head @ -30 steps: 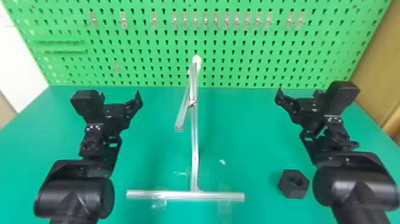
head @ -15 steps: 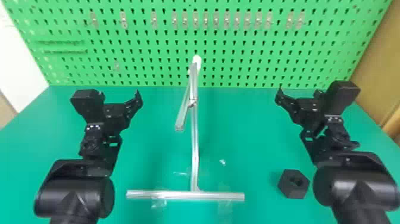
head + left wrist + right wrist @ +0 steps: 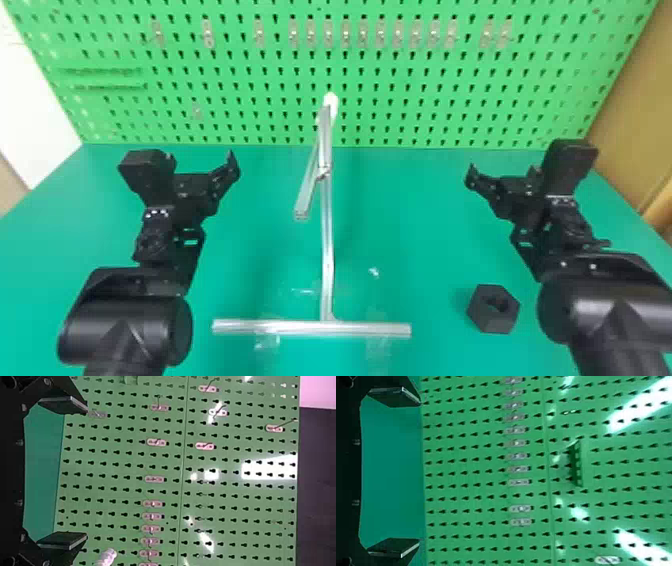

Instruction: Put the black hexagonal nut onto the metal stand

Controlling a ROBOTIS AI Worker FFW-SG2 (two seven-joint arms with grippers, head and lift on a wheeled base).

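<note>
The black hexagonal nut [image 3: 493, 309] lies on the green table at the right, its hole facing up, beside the right forearm. Mid-table stands the metal stand [image 3: 327, 245], with a flat crossbar base, a tall post and a slanting arm with a white tip [image 3: 330, 102]. My left gripper [image 3: 201, 162] is held left of the stand, and my right gripper [image 3: 501, 172] is to its right, farther back than the nut. In the left wrist view, the left gripper [image 3: 85, 474] is open and empty, near the stand's white tip [image 3: 107, 557]. The right gripper [image 3: 419, 473] is likewise open and empty.
A green pegboard [image 3: 400, 95] with a row of small metal hooks rises behind the table [image 3: 410, 210]. Clear tape [image 3: 377, 345] lies by the stand's base. A brown panel [image 3: 645, 125] borders the right side.
</note>
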